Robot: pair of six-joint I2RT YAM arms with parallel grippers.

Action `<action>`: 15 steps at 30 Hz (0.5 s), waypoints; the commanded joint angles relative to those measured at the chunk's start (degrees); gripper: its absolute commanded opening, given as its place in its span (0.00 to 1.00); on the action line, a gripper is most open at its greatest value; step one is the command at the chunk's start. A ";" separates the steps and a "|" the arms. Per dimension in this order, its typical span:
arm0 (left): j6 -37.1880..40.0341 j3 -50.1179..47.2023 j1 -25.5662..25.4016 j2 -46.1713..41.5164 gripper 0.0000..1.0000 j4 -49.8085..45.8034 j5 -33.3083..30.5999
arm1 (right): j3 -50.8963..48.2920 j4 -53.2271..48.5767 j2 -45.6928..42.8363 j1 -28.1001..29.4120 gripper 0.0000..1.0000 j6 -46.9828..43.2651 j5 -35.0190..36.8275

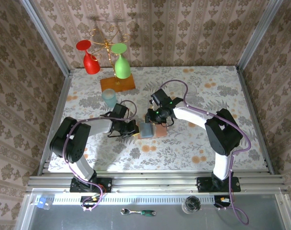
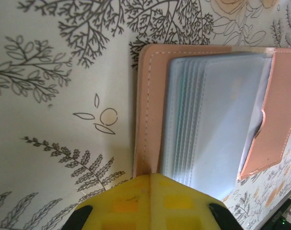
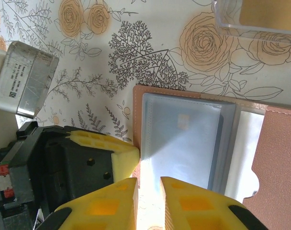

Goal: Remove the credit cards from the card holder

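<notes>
The card holder (image 1: 155, 131) lies open on the flowered table, tan-pink leather outside (image 3: 279, 158), with a fan of blue-grey clear sleeves (image 2: 222, 120) inside. A credit card (image 3: 184, 139) with a small chip shows faintly through the top sleeve. My left gripper (image 2: 150, 176) is shut, its yellow tip pressed on the holder's left leather border (image 2: 149, 110). My right gripper (image 3: 149, 184) hovers at the far edge of the sleeves. Its jaws stand a narrow gap apart, and part of the holder shows between them. The left gripper (image 3: 136, 154) sits just left of it.
A glass rack with an orange wooden base (image 1: 117, 84) holds a red glass (image 1: 90, 60) and a green glass (image 1: 121, 64) at the back. A pale teal cup (image 1: 108, 98) stands behind my left arm. A clear plastic box (image 3: 255, 19) lies just beyond the holder.
</notes>
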 commanded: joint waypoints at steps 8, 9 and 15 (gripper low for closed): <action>2.67 1.07 1.43 0.63 0.00 -4.36 -2.86 | -1.51 1.69 1.53 -0.02 0.27 3.11 -3.82; 2.84 1.15 1.52 0.52 0.00 -4.39 -2.93 | -1.73 2.32 1.70 -0.02 0.30 3.73 -4.07; 3.39 1.28 2.10 0.78 0.00 -4.39 -2.54 | -1.85 4.12 3.46 -0.03 0.37 6.35 -4.97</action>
